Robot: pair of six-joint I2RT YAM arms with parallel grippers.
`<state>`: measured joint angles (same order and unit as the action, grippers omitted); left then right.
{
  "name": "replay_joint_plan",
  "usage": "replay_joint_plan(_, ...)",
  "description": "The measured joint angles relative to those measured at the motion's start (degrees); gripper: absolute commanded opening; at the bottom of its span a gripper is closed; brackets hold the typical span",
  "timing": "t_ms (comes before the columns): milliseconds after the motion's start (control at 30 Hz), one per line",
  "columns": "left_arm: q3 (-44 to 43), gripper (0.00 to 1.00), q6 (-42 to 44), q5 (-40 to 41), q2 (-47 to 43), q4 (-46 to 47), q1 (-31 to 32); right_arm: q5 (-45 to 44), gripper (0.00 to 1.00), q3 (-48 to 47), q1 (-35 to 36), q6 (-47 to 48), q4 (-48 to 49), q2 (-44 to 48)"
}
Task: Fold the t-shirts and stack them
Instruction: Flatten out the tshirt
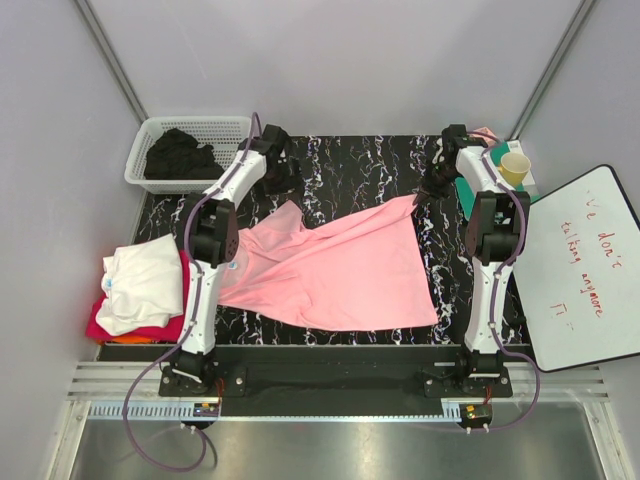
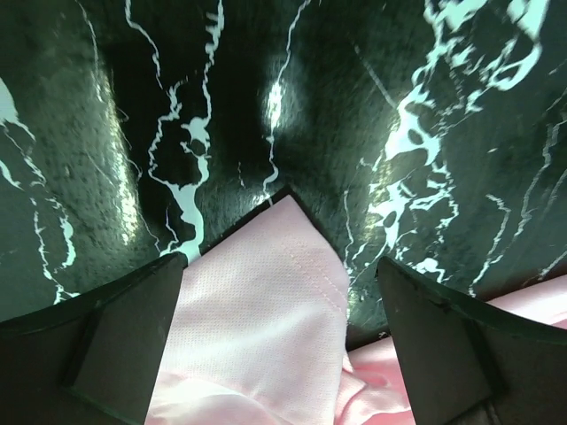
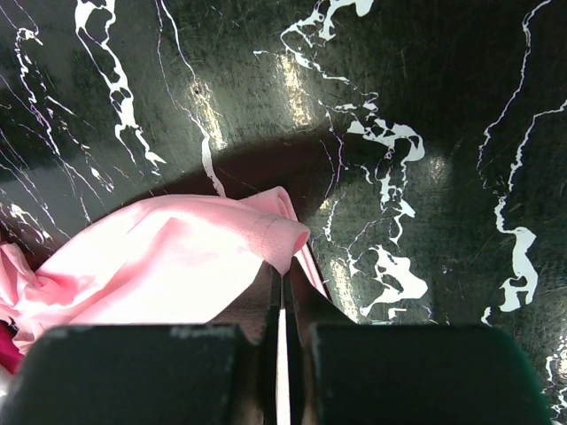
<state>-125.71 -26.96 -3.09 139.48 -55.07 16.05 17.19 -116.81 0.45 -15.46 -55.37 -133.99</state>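
A pink t-shirt (image 1: 330, 265) lies spread on the black marble table (image 1: 350, 165). My left gripper (image 1: 282, 183) is open over the shirt's far left corner (image 2: 266, 301); that corner lies flat between the two fingers (image 2: 124, 341), untouched. My right gripper (image 1: 428, 188) is shut on the shirt's far right corner (image 3: 266, 235) and holds the hem just above the table, with the fabric bunched at the fingertips (image 3: 283, 282). A stack of folded shirts, with a white one (image 1: 140, 285) on top of red and orange ones, sits at the table's left edge.
A white basket (image 1: 190, 150) holding dark clothes stands at the back left. A paper cup (image 1: 514, 166) and a green item stand at the back right. A whiteboard (image 1: 585, 265) lies along the right side.
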Motion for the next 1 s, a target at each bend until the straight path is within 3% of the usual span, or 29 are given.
replay_joint_plan(233,-0.2,0.9,0.63,-0.04,0.68,0.26,-0.35,0.02,0.0,0.0,0.0,-0.02,0.0,-0.02)
replay_joint_plan(467,-0.24,0.26,3.19,-0.33,2.03,-0.5,-0.13,0.04,0.0,-0.39,0.0,-0.02,-0.07,-0.04)
replay_joint_plan(500,-0.24,0.03,3.19,-0.46,2.08,-0.59,-0.02,0.02,0.0,-0.52,0.0,-0.02,-0.07,-0.04)
replay_joint_plan(833,0.11,0.0,4.48,-0.31,1.68,-0.81,1.14,0.02,0.0,-0.96,-0.02,0.0,-0.13,-0.07)
replay_joint_plan(1000,2.64,0.0,4.7,3.02,-3.5,-2.89,0.79,-0.63,0.0,-2.64,-0.04,0.02,-1.36,0.68)
